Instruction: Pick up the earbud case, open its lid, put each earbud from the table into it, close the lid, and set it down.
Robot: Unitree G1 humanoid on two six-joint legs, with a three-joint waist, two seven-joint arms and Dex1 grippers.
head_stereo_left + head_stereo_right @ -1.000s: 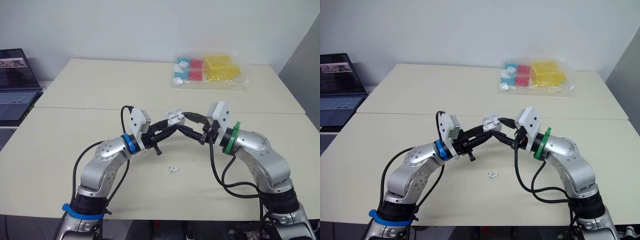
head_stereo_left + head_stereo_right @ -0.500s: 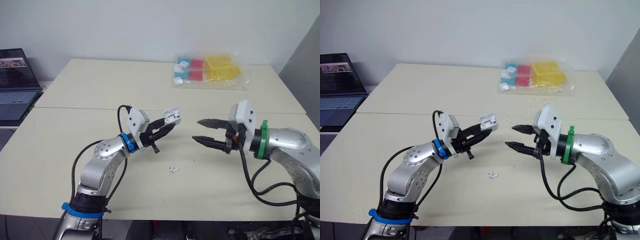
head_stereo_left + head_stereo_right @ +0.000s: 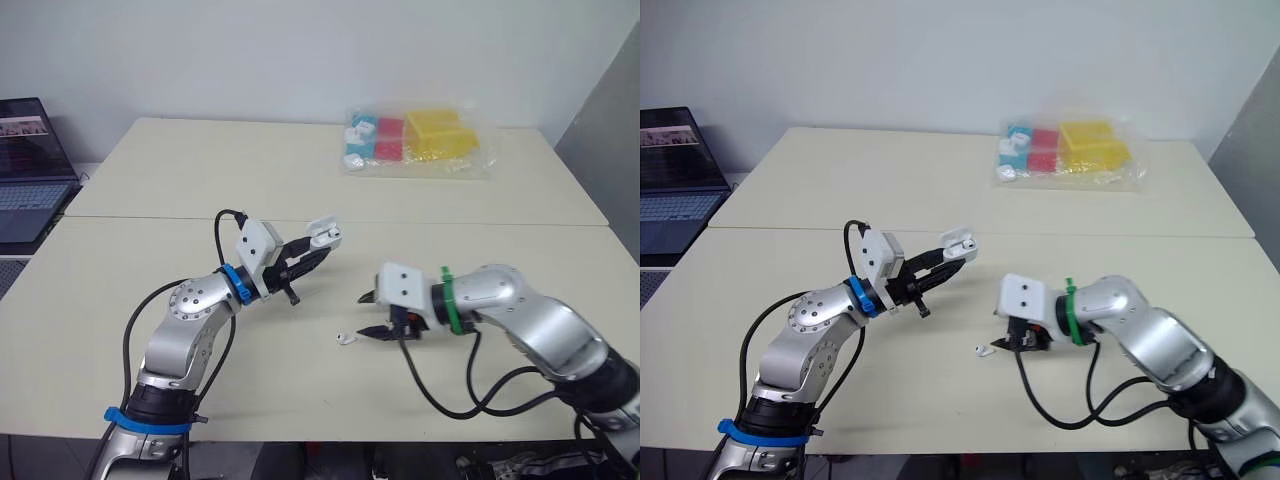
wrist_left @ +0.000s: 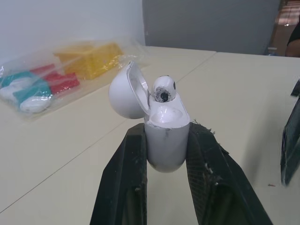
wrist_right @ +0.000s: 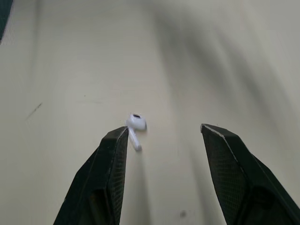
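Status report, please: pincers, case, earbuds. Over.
Left pincer shut on earbud case, lid open, one earbud seated. Right pincer open, low over loose earbud. Nothing in the way.

The laptop (image 3: 30,170) is cut off at the edge. Fingers of the left gripper (image 4: 166,130) hide the sides of the case (image 4: 165,150). Whether the earbud (image 5: 136,124) touches a finger of the right gripper (image 5: 164,129) cannot be told. The contents of the bag (image 4: 56,70) are blurred.

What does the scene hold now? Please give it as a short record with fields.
left hand: shut on earbud case, held above the table
lid: open
seated earbud: one, in the case
right hand: open, low over the table
loose earbud: on the table, near one fingertip, not gripped
bag: far end of table
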